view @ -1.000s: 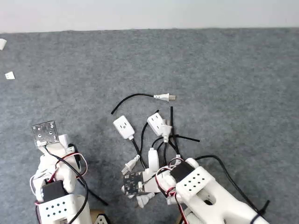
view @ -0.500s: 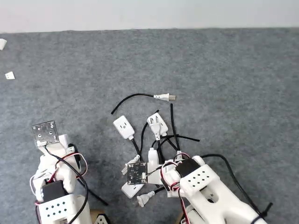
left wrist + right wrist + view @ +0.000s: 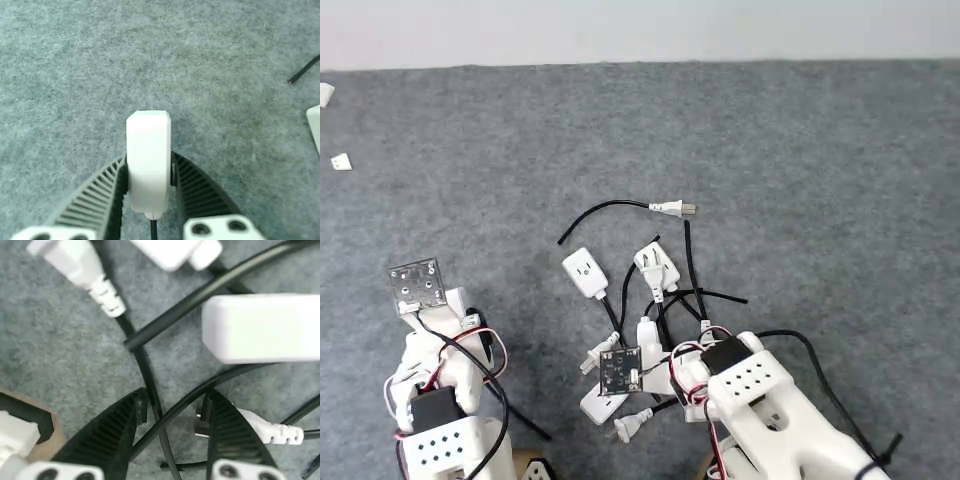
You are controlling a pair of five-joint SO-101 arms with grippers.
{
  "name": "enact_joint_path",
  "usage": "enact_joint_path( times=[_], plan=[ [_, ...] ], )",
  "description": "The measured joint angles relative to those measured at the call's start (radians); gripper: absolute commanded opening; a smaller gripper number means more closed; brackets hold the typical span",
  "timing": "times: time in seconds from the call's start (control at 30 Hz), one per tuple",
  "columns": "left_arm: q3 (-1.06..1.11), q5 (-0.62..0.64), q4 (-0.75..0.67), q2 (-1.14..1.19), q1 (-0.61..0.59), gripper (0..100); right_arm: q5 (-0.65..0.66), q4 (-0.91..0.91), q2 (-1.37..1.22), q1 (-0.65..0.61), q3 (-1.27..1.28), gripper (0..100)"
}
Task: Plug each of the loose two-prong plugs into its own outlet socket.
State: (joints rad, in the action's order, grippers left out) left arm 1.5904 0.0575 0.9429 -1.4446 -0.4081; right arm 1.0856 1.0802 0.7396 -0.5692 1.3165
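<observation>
The loose plugs and sockets lie bunched together on the grey carpet (image 3: pixel 820 180), close in front of your right arm. That arm is much the nearer one.

A small white plug (image 3: pixel 270 432) lies just beside the outer side of one finger of your right gripper (image 3: pixel 172 405). It is not between the fingers. Its long side points away from that finger, so it lies across the gripper and not along it. The right gripper is partly open. What sits in the gap is black cord (image 3: pixel 150 385), not a plug. I think you need to shift over and turn a bit before you squeeze, or you will only pinch cord.

A fat socket block (image 3: pixel 265 327) with round corners lies just past the fingertips. A bigger plug (image 3: pixel 80 262) with a ribbed neck lies farther off.

From above, a lone plug (image 3: pixel 670 208) lies at the end of a curved cord, well apart from both arms, with its metal prongs showing. A free socket (image 3: pixel 585 272) lies face up near the bunch.

Your left gripper (image 3: pixel 148 160) is squeezed tight on a smooth white piece (image 3: pixel 148 135) with a black cord coming out of its near end. From this side you cannot tell if it is a plug or a socket. It sits over bare carpet, well apart from the bunch.

The plugs and sockets look hard and shiny. The cords are thin and bendy and cross over each other. The carpet is rough and fuzzy. The fingers are black with ribs
</observation>
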Motion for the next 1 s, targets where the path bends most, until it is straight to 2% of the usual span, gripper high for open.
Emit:
enact_joint_path(
  times=[0.1, 0.23, 0.33, 0.57, 0.67, 0.87, 1.0],
  plan=[
    [0.000, 0.000, 0.000, 0.000, 0.000, 2, 0.028, 0.011, 0.005, 0.000, 0.000, 16.4],
    [0.000, 0.000, 0.000, 0.000, 0.000, 2, 0.032, 0.002, 0.006, 0.000, 0.000, 0.2],
    [0.000, 0.000, 0.000, 0.000, 0.000, 2, 0.026, -0.048, -0.003, 0.008, 0.002, 1.8],
    [0.000, 0.000, 0.000, 0.000, 0.000, 2, -0.044, -0.143, -0.012, 0.118, 0.002, 0.9],
    [0.000, 0.000, 0.000, 0.000, 0.000, 2, -0.137, -0.172, -0.014, 0.210, -0.064, 0.9],
    [0.000, 0.000, 0.000, 0.000, 0.000, 2, -0.423, -0.319, -0.014, 0.446, -0.227, 0.9],
    [0.000, 0.000, 0.000, 0.000, 0.000, 2, -0.542, -0.382, -0.014, 0.535, -0.264, 0.9]
  ],
)
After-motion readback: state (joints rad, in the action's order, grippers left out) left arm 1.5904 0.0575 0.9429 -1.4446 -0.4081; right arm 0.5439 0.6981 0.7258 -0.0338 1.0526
